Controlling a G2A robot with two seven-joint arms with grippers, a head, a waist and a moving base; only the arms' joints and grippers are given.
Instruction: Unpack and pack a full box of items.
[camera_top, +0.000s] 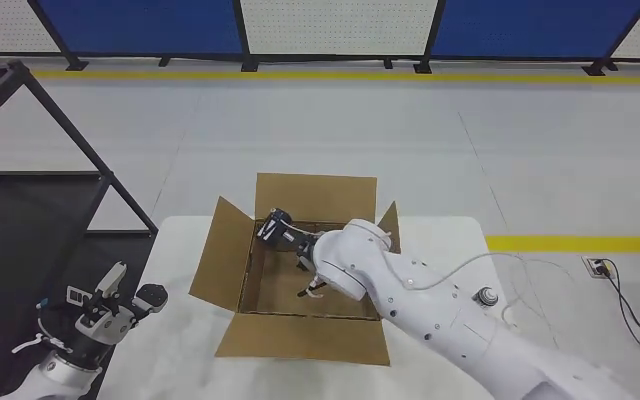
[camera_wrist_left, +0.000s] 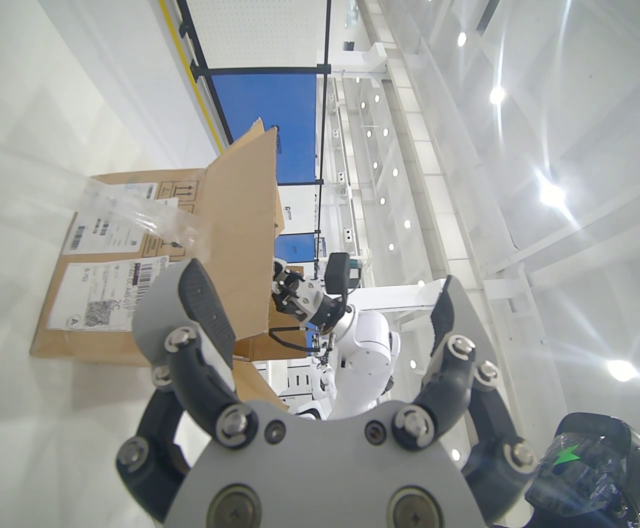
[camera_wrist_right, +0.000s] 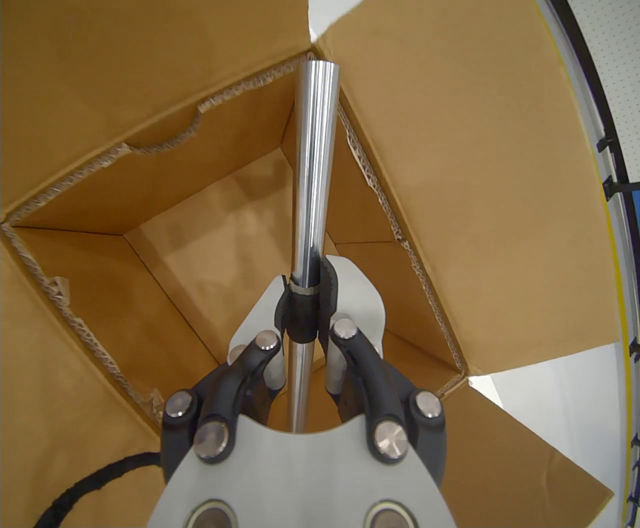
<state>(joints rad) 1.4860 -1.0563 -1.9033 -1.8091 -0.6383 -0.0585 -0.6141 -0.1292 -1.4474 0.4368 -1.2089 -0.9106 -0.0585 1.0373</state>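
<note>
Right gripper (camera_wrist_right: 306, 296) clamped on metal rod (camera_wrist_right: 314, 150), above open box (camera_wrist_right: 450, 175)

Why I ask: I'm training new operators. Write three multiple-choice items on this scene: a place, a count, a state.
1. Where is the right gripper? A) over the inside of the open cardboard box B) on the floor C) under the table
2. How many box flaps are folded out? A) one B) two C) four
3. The left gripper is: A) shut on a flap B) open C) shut on a bag
Answers: A, its wrist view looks into the box past the held metal rod; C, the top view shows four spread flaps; B, its fingers stand wide apart.
</note>
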